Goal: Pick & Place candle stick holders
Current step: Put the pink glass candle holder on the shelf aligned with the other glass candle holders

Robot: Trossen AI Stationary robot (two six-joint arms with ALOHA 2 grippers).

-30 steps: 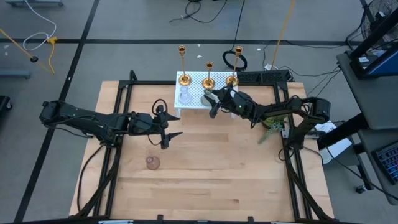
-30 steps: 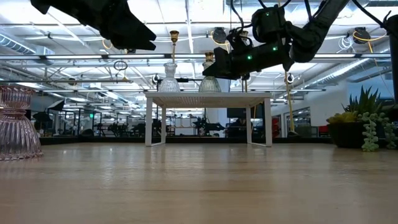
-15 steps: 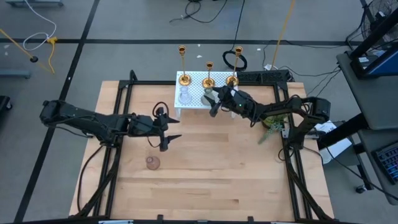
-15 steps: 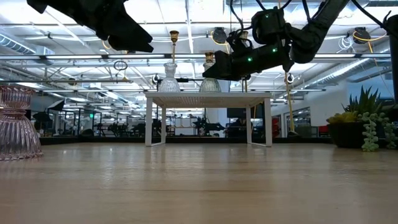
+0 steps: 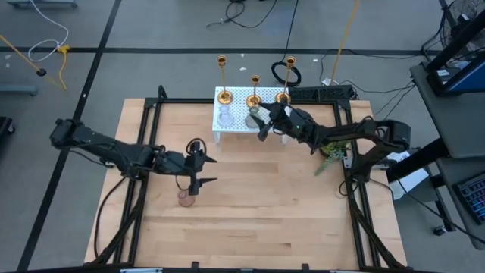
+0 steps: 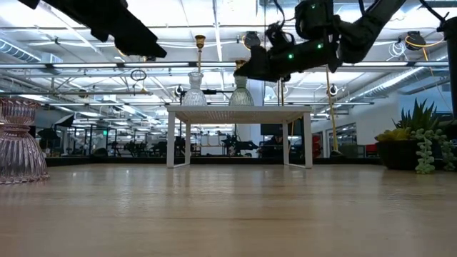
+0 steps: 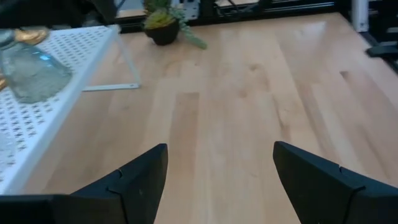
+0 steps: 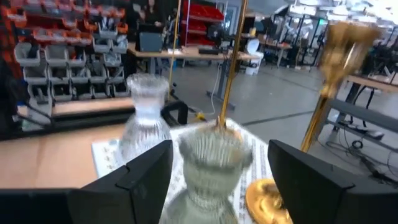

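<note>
From the top cam I see the white perforated stand (image 5: 236, 115) at upper centre of the worktop (image 5: 250, 205), w/ three gold candlesticks (image 5: 254, 92) along its far edge. Two glass holders sit on it: the clear holder (image 5: 224, 117) left of centre and the greenish holder (image 5: 255, 117) just right of that. My right gripper (image 5: 263, 124) is at the stand's right part, jaws released and spread on either side of the greenish holder, which stands on the stand btwn them in the wrist cam (image 8: 213, 163); can't tell if a pad touches the glass. The pink holder (image 5: 186, 199) stands alone on the worktop, lower left of centre. My left gripper (image 5: 209, 171) hangs just above-right of it in frame, jaws wide, grasping nothing. Small potted plant (image 5: 333, 154) at right edge of worktop.
</note>
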